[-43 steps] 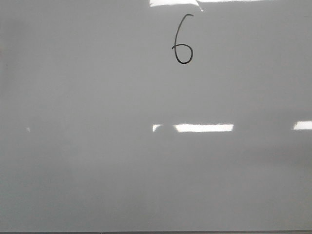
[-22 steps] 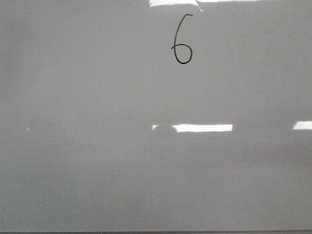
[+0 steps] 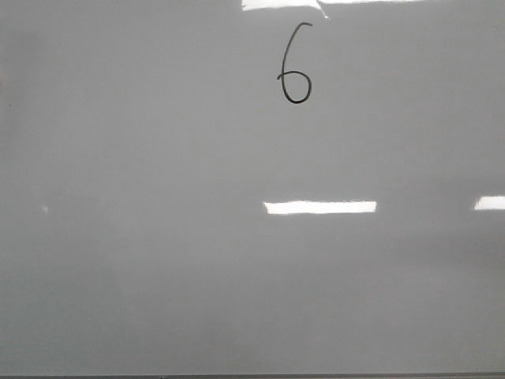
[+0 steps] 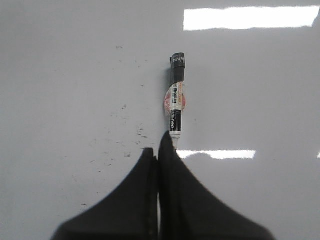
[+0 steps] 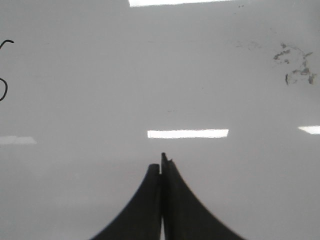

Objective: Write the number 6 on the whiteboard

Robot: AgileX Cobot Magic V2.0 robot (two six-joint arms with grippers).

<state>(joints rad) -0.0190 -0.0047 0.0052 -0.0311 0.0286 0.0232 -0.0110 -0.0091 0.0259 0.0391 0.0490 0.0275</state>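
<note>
Black ink is forming the number 6 near the top of the front view, a little right of centre, on the whiteboard. The digit is showing a closed round loop at its foot and a thin tail curving up and to the right. Pale grey gloss is filling the whole frame, with bright rectangular light reflections lying at the top edge, across the middle and at the right edge.

In the left wrist view, the left gripper is holding its two dark fingers pressed together, with no gap showing between them. A marker is lying flat on the board just beyond the fingertips, its near end meeting the tip of the fingers in the picture; whether they are actually touching it cannot be told. The marker is wearing a black cap at its far end and a white label with a pinkish band along its middle. Faint dark specks are scattered over the board beside it.

In the right wrist view, the right gripper is likewise keeping its fingers closed against each other, holding nothing. Part of the digit is showing at the left edge of that view, well apart from the fingers. A smudged grey patch is sitting in the upper right.
</note>
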